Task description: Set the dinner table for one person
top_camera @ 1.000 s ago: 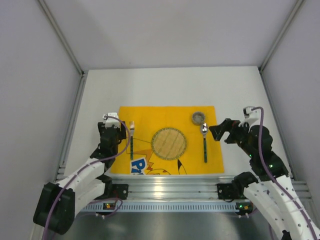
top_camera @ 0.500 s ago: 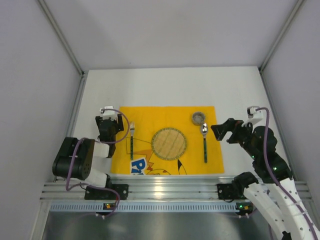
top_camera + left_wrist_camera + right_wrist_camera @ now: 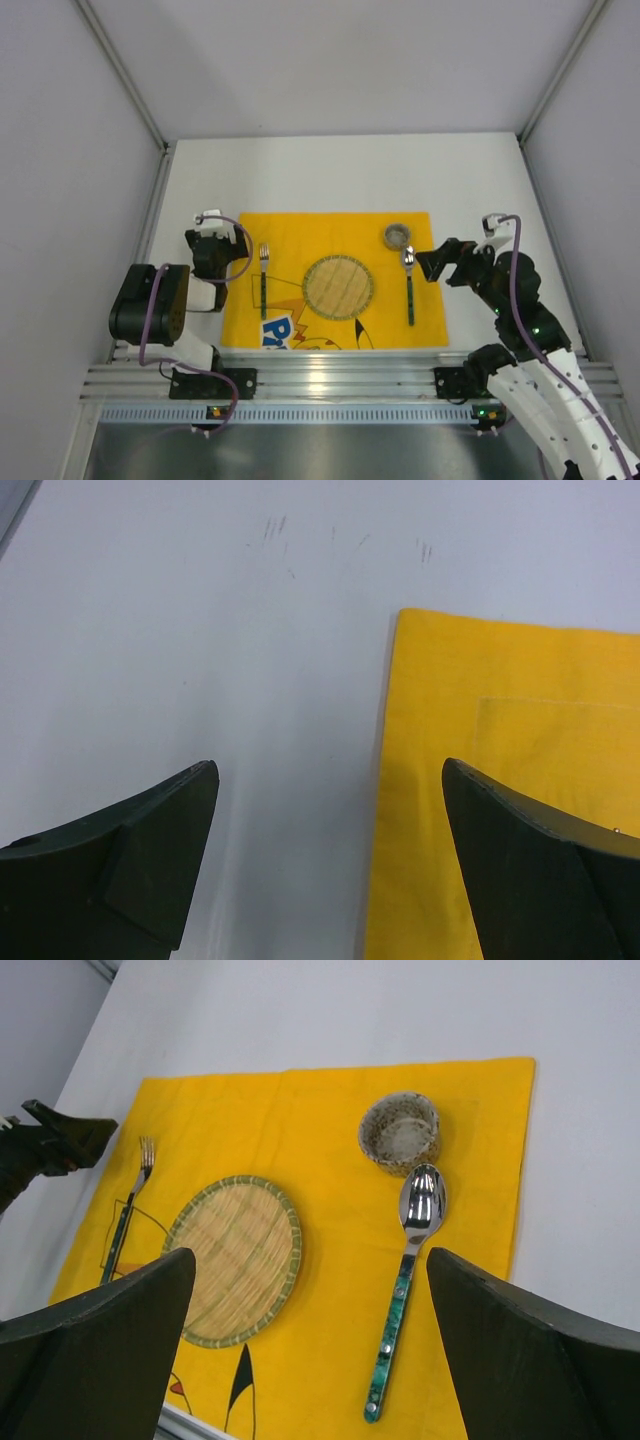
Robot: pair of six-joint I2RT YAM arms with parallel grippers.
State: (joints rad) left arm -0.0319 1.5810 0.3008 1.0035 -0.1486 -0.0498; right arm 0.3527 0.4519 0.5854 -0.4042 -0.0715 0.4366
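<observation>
The white dinner table carries a yellow cartoon mat. On the mat lie a round woven plate, a green-handled fork to its left, a green-handled spoon to its right and a small speckled bowl above the spoon. My left gripper is open and empty, low over the mat's left edge; its jaws straddle that edge. My right gripper is open and empty, raised at the mat's right side. Its view shows the plate, spoon, bowl and fork.
Grey panels wall the table on three sides. A ribbed aluminium rail runs along the near edge by the arm bases. Bare white tabletop lies left of and beyond the mat. The left gripper's tip shows in the right wrist view.
The left arm has folded back toward its base, and its gripper has moved lower at the mat's edge. The right gripper has barely shifted.
</observation>
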